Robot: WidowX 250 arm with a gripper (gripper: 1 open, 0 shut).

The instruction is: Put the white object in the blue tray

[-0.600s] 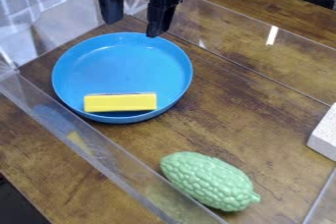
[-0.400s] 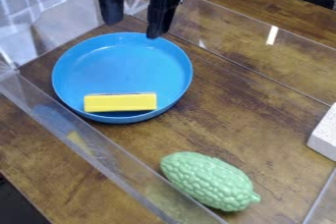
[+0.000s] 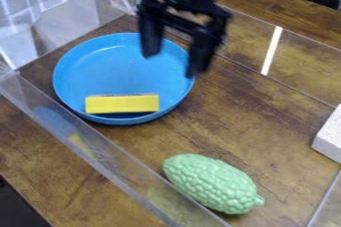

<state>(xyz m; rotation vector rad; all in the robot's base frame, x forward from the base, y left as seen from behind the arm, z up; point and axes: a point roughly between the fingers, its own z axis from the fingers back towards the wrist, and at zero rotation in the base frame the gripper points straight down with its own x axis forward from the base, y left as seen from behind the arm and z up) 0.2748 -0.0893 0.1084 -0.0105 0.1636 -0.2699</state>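
The white object [image 3: 328,134] is seen at the right edge of the frame, where it is cut off by the border, lying on the wooden bench [image 3: 200,139] and well apart from the blue tray [image 3: 83,69]. The round tray is set in the left half of the frame, and in it a yellow bar [image 3: 122,104] is held near the lower rim. A green bumpy gourd-shaped object [image 3: 213,183] is placed on the bench at the bottom centre, between tray and white object in height only by being lower than both. By the dark gripper [image 3: 176,50], blurred at the upper centre, the tray's upper right part is partly covered in the view. Its two fingers are spread wide, with nothing held between them. Along the lower left, a transparent panel [image 3: 123,161] is crossed diagonally by the view.
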